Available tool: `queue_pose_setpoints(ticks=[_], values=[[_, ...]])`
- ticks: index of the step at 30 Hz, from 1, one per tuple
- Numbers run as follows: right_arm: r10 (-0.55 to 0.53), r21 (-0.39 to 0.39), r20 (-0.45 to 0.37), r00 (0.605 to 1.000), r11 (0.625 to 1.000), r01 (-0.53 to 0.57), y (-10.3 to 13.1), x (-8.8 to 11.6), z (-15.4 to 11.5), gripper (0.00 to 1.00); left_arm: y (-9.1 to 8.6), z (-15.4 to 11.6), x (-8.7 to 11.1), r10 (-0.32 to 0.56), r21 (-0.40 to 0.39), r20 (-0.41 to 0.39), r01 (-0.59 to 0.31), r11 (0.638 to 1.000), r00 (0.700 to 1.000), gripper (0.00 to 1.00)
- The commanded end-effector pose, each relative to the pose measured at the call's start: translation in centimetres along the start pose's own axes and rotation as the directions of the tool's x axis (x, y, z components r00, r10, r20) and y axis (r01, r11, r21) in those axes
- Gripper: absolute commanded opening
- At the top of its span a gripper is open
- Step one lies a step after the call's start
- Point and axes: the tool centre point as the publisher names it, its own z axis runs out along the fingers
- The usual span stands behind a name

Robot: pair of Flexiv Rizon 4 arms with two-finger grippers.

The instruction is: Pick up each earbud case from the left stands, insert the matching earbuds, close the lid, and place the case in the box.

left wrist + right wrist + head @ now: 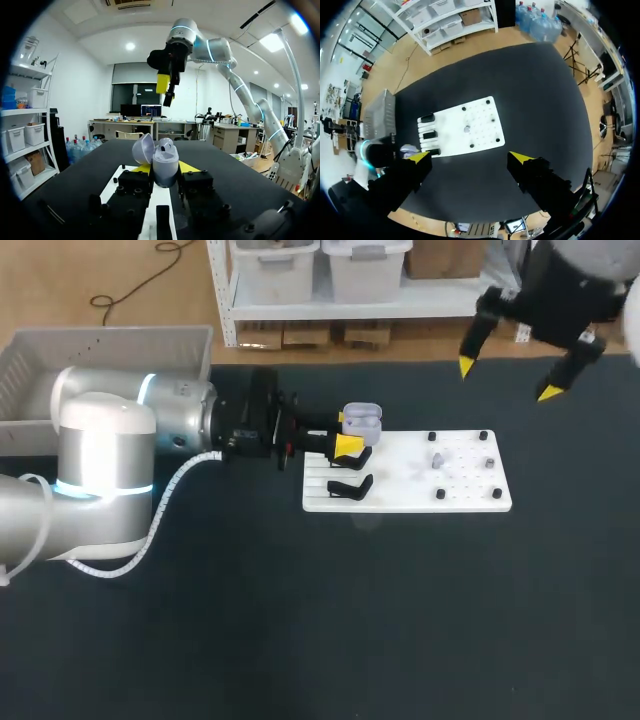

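My left gripper [347,432] is shut on a pale lilac earbud case [362,420] over the left end of the white board [460,490]. In the left wrist view the case [165,163] sits upright between the yellow fingertips [188,166] with its lid [142,149] swung open. A small earbud [438,460] lies near the board's middle. An empty black stand [350,487] sits on the board's left strip. My right gripper [507,380] hangs open, high above the table's far right, with nothing in it. It looks down on the board [462,127] between its fingers [420,159].
A light grey box [100,360] stands at the table's far left, behind my left arm [110,455]. Several black pegs [440,494] stick up around the board's right half. The dark table [350,620] stretches out in front of the board.
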Motion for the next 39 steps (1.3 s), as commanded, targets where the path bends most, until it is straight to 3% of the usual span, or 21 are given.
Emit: queue_pose_setpoints(ticks=[1,18,39], values=[[0.008,0.027,-0.005,1.0,1.0,-0.008,0.9,-0.4,2.8,1.0,-0.1,0.0,0.1,0.003,-0.002,0.003,-0.003,1.0,1.0,0.0],[0.089,0.08,-0.109,0.99,0.994,-0.081,1.2,-0.5,9.5,1.0,-0.1,0.0,0.1,0.003,-0.002,0.003,-0.003,1.0,1.0,0.0],[0.089,0.08,-0.109,0.99,0.994,-0.081,1.2,-0.5,9.5,1.0,-0.1,0.0,0.1,0.003,-0.002,0.003,-0.003,1.0,1.0,0.0]])
